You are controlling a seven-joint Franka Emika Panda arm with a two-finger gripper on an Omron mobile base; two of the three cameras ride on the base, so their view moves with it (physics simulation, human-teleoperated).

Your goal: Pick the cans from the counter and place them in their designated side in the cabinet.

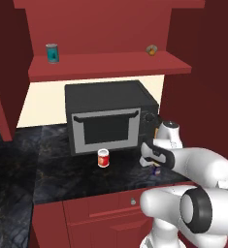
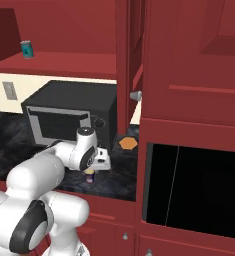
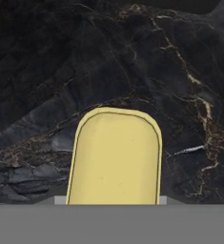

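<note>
While the red can stood on the counter before the microwave, the gripper was clamped on the blue can.

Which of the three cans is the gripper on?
The navy-blue can with the yellow top, on the counter under the gripper. The red can stands free by the microwave; the teal can sits on the shelf.

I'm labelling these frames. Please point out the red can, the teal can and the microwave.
red can (image 1: 103,158): left base view, on its white label band.
teal can (image 1: 52,53): left base view, on its side wall.
microwave (image 1: 105,130): left base view, on its door window.
</note>
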